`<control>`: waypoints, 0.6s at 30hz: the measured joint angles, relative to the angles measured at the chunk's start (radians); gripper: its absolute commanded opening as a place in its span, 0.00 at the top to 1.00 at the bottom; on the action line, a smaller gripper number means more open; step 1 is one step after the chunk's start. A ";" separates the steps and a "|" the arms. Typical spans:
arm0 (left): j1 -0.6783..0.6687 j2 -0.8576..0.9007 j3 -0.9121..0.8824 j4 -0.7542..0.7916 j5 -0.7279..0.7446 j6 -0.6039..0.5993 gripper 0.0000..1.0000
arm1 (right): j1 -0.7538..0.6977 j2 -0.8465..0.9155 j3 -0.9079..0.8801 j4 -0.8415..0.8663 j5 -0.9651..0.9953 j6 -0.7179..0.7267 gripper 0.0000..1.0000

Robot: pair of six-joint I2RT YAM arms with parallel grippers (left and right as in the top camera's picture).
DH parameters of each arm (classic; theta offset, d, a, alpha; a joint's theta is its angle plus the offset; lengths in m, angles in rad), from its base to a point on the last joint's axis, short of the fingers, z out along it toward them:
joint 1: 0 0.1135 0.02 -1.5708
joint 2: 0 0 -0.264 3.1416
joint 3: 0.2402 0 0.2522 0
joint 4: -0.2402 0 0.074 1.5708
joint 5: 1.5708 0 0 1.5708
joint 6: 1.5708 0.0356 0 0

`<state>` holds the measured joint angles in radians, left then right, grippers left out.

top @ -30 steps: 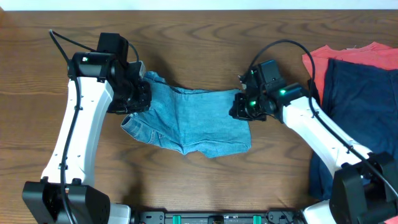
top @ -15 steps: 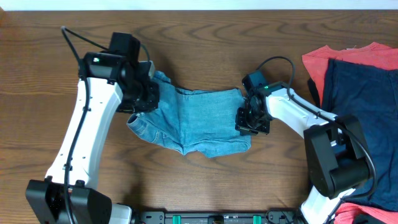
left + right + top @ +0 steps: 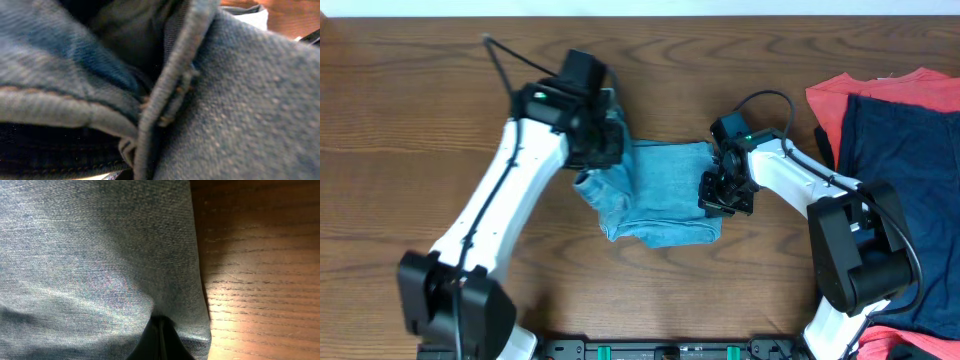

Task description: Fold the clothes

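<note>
The light-blue denim jeans (image 3: 660, 195) lie bunched in the middle of the table, the left part lifted and folded over toward the right. My left gripper (image 3: 603, 150) holds the jeans' upper left edge; its wrist view is filled with denim seam and belt loop (image 3: 170, 100), fingers hidden. My right gripper (image 3: 720, 190) presses on the jeans' right edge. In the right wrist view its dark fingers (image 3: 160, 342) are together, pinching denim (image 3: 100, 255) next to bare wood.
A red-orange garment (image 3: 880, 90) and a dark navy garment (image 3: 910, 170) lie piled at the right side. The wooden table (image 3: 420, 120) extends left and in front of the jeans.
My left arm has swept right, carrying the jeans' left end over toward the middle, so the cloth is narrower. The right gripper moved down onto the right edge, then stayed.
</note>
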<state>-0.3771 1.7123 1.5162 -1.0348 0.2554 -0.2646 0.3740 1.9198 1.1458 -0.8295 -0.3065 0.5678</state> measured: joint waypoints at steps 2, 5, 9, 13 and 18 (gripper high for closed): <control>-0.042 0.035 0.001 0.037 0.000 -0.024 0.85 | 0.000 0.000 0.000 0.000 0.000 -0.002 0.99; -0.096 0.080 0.002 0.081 0.001 -0.036 0.70 | 0.000 0.000 0.000 -0.001 0.000 -0.005 0.99; -0.163 0.133 0.002 0.126 0.008 -0.055 0.65 | 0.000 0.000 0.001 -0.002 0.000 -0.009 0.99; -0.211 0.154 0.002 0.139 0.008 -0.062 0.61 | 0.000 0.000 0.001 -0.003 0.000 -0.010 0.98; -0.229 0.154 0.002 0.140 0.008 -0.071 0.51 | 0.000 0.003 0.005 -0.008 -0.004 -0.021 0.93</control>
<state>-0.6056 1.8668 1.5177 -0.8948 0.2634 -0.3359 0.3740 1.9232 1.1507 -0.8375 -0.3103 0.5465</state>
